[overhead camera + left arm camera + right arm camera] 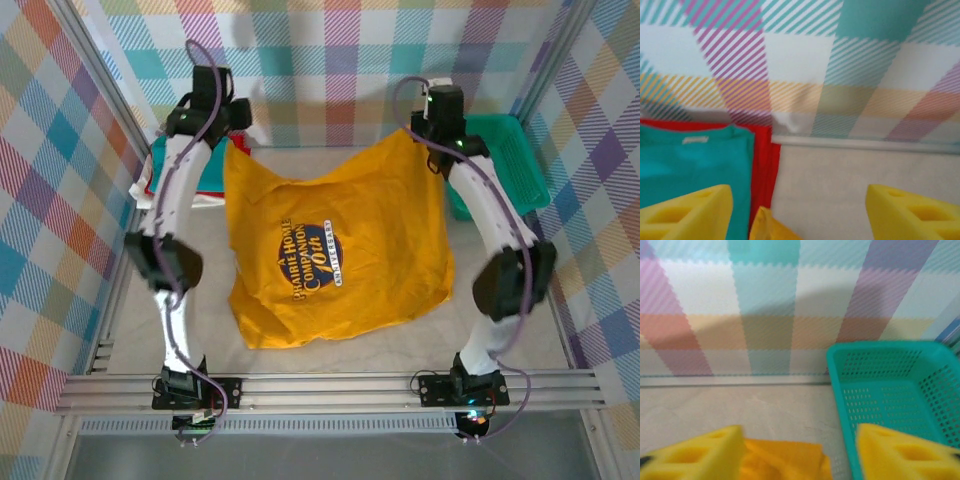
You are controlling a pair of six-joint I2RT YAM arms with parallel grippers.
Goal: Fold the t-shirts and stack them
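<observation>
The mustard-yellow cotton t-shirt with the dark round chest print [330, 250] hangs spread print-up over the pale bench [428, 304], its far edge up by the two arms. The left claw [799, 212] and the right claw [797, 452] each sit at a far corner. Both have their yellow foam fingers [690, 215] wide apart, gripping nothing, with a tongue of yellow cloth between them. The step looks like letting go of those corners to lay the shirt flat. To do it well, both should let go together, so the sagging far edge falls straight. The left must stay off the folded teal t-shirt [690, 160] and the red t-shirt [765, 160] beneath it, just beside. The right must stay off the green plastic mesh basket [890, 390].
</observation>
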